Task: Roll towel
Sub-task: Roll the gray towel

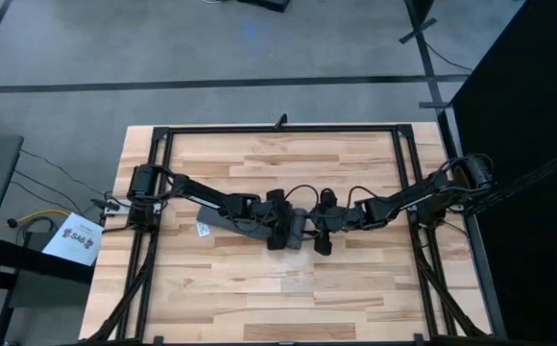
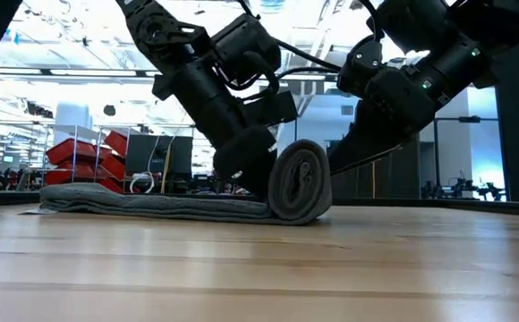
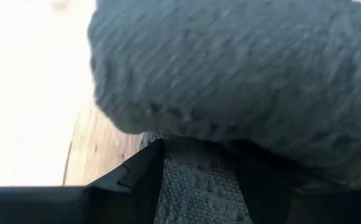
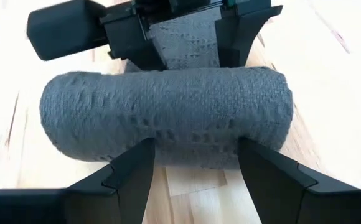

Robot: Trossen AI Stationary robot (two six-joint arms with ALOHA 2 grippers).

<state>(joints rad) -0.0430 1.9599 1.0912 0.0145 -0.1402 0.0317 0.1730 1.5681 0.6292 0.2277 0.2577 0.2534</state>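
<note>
- The towel (image 2: 197,201) lies near the middle of the surface (image 1: 288,288); one end is wound into a thick roll (image 4: 168,121), and a flat tail runs from the roll toward the left arm's side.
- The right end effector (image 4: 193,165) sits against the roll on its far side from the tail, fingers spread and released, cradling rather than clamping it.
- The left end effector (image 3: 224,180) rests over the flat tail, right beside the roll, fingers apart with cloth between them.
- Judged progress: partly rolled; the tail remains to be wound in.
</note>
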